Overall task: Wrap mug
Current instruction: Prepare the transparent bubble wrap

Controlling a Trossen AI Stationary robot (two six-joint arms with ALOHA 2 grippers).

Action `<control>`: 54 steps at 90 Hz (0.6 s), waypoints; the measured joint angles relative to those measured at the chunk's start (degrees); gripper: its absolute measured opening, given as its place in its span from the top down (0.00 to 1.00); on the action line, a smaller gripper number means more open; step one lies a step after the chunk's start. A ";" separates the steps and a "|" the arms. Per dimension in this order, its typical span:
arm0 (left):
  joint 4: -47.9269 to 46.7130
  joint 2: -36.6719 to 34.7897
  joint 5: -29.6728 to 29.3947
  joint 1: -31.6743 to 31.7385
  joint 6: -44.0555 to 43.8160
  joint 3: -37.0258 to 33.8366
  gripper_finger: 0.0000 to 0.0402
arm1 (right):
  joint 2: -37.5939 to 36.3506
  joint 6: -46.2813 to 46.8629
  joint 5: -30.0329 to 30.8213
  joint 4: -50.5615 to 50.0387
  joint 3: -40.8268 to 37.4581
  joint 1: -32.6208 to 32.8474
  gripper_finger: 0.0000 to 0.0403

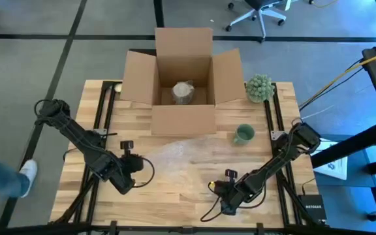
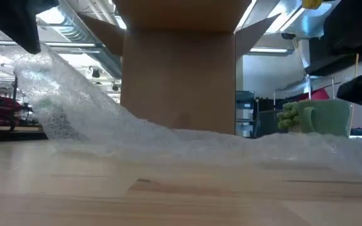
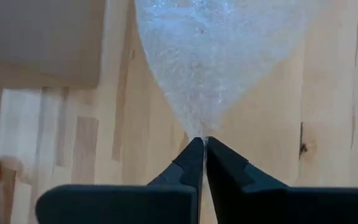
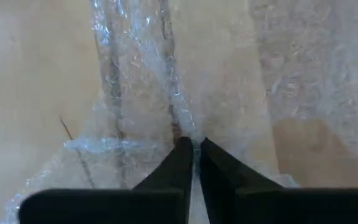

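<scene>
A clear bubble wrap sheet lies spread on the wooden table in front of the cardboard box. The green mug stands upright on the table to the right of the sheet, touched by no gripper; the low view shows the mug at the right. My left gripper is shut on the sheet's left end. My right gripper is shut on the sheet's near right part. In the low view the sheet rises at the left toward my left gripper. My left gripper pinches the sheet's narrowed left end between its two fingertips. That end is lifted off the table, and the sheet slopes down from it to the part that lies flat. My right gripper pinches a crinkled ridge of the sheet between its two fingertips, coming from the table's near right. Around the fingers the wrap lies low on the table.
The open cardboard box holds a wrapped object. A green ball-shaped plant stands at the box's right flap. Bare wood shows along the table's near edge. A person's shoe shows on the floor at the left.
</scene>
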 joint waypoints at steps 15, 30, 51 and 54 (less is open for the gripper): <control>-0.12 0.00 0.16 -0.09 -1.54 0.00 1.00 | -0.37 1.34 -1.94 -7.06 4.50 0.25 0.99; 0.09 0.00 1.91 -2.15 -6.25 0.00 1.00 | -1.19 1.59 -1.98 -19.56 15.13 2.07 1.00; 2.15 0.00 13.14 -7.62 -15.23 0.21 1.00 | -1.20 1.43 -1.03 -28.27 30.44 5.84 1.00; 2.13 0.00 14.58 -8.76 -16.63 0.78 1.00 | -1.20 1.58 0.01 -27.94 32.26 6.58 1.00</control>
